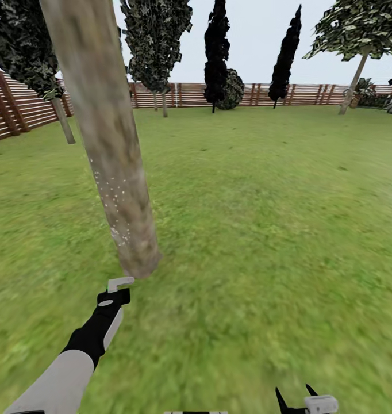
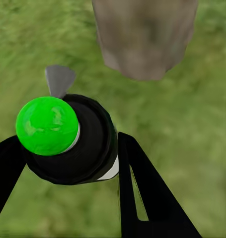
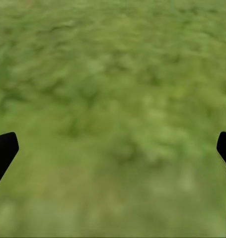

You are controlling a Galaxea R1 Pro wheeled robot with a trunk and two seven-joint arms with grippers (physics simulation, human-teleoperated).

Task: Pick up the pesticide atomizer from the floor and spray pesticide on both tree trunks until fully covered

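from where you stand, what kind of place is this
Most likely a fenced garden or backyard. Green lawn stretches in every direction, a brown slatted wooden fence closes it off at the back, and trees stand about, including a thick pale trunk just ahead of the left hand.

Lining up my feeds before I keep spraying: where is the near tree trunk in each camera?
Head: tree trunk leans up the left side, above the left end effector.
Left wrist: its base sits past the sprayer.
Right wrist: grass, no trunk.
Shared landmark: grass.
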